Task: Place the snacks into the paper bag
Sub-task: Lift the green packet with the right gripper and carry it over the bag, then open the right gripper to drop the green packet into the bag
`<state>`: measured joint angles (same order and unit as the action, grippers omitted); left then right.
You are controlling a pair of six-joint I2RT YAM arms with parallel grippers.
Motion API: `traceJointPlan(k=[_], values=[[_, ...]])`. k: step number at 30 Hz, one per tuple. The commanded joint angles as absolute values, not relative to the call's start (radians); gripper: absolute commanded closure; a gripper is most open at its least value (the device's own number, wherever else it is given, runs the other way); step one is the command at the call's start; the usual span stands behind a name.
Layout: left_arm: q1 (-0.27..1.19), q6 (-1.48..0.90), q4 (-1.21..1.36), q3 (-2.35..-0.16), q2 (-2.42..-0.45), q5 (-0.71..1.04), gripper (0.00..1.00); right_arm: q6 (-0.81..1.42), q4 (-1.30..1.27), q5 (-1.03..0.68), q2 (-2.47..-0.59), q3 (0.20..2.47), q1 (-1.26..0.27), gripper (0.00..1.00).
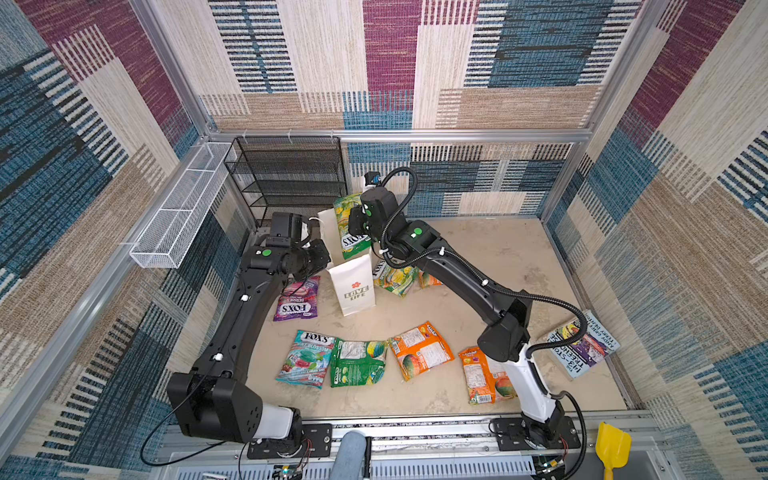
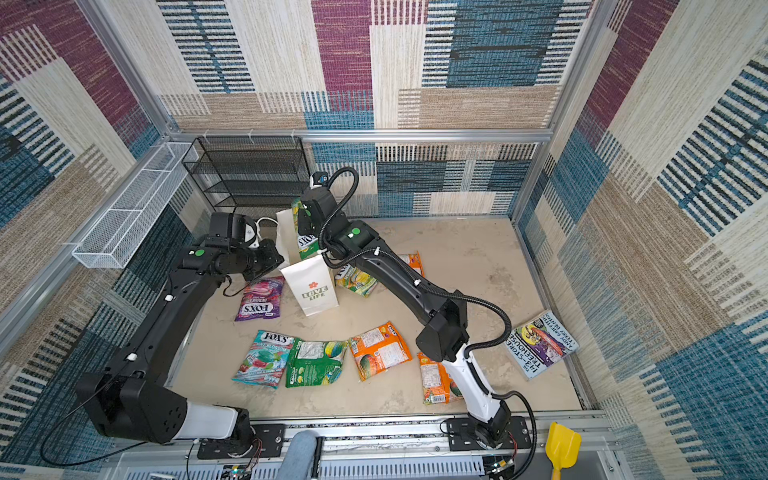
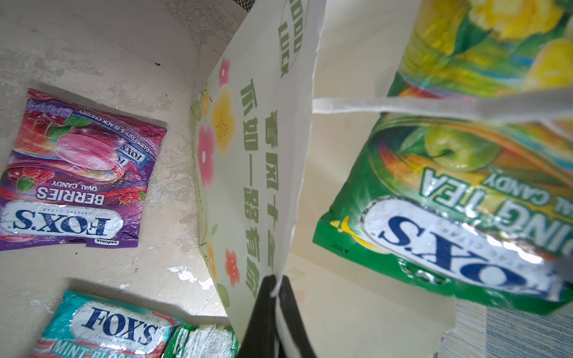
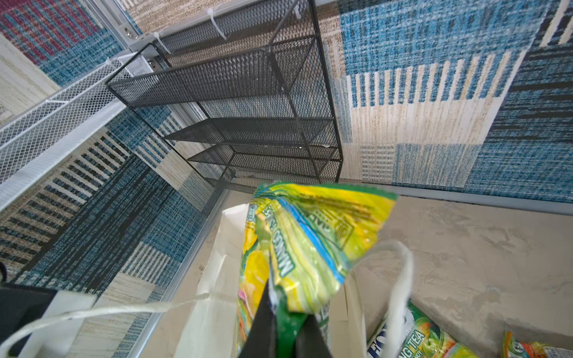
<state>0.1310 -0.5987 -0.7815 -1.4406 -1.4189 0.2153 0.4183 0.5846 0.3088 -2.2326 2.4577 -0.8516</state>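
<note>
The white paper bag (image 1: 353, 289) (image 2: 312, 291) with "LOVE LIFE" lettering stands upright mid-table, its mouth open. My left gripper (image 3: 276, 288) is shut on the top edge of the bag's flowered side panel (image 3: 248, 155). My right gripper (image 4: 280, 307) is shut on a green-yellow FOX'S packet (image 4: 310, 235) (image 1: 348, 226) that hangs upright in the bag's mouth. More snacks lie on the table. They are purple (image 1: 297, 297), teal-red (image 1: 305, 357), green (image 1: 357, 361), three orange ones (image 1: 422, 349) (image 1: 484, 374) and a yellow-green one (image 1: 395, 278) beside the bag.
A blue-and-white magazine (image 1: 582, 345) lies at the right wall. A black mesh rack (image 1: 291, 174) stands at the back behind the bag. A white wire basket (image 1: 183, 208) hangs on the left wall. The bag's loop handle (image 4: 400, 285) arcs beside the held packet.
</note>
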Motion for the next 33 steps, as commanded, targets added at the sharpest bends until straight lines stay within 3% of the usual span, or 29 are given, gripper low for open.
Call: traceJointPlan(k=[1, 6, 13, 20, 25, 33], values=[[0.126, -0.606, -0.747, -1.439, -1.421, 0.230, 1.00, 0.415, 0.571, 0.315, -2.232, 2.456, -0.859, 0.98], [0.121, -0.604, -0.744, -1.440, -1.425, 0.239, 1.00, 0.412, 0.567, 0.282, -2.242, 2.444, -0.873, 0.93], [0.121, -0.600, -0.742, -1.442, -1.431, 0.249, 1.00, 0.388, 0.533, 0.170, -2.252, 2.465, -0.875, 0.65], [0.118, -0.596, -0.743, -1.439, -1.441, 0.244, 1.00, 0.353, 0.525, 0.079, -2.197, 2.503, -0.876, 0.44], [0.114, -0.597, -0.750, -1.443, -1.449, 0.246, 1.00, 0.289, 0.544, 0.080, -2.066, 2.471, -0.875, 0.20], [0.106, -0.586, -0.774, -1.463, -1.458, 0.253, 1.00, 0.217, 0.478, 0.243, -1.688, 2.033, -0.844, 0.06]])
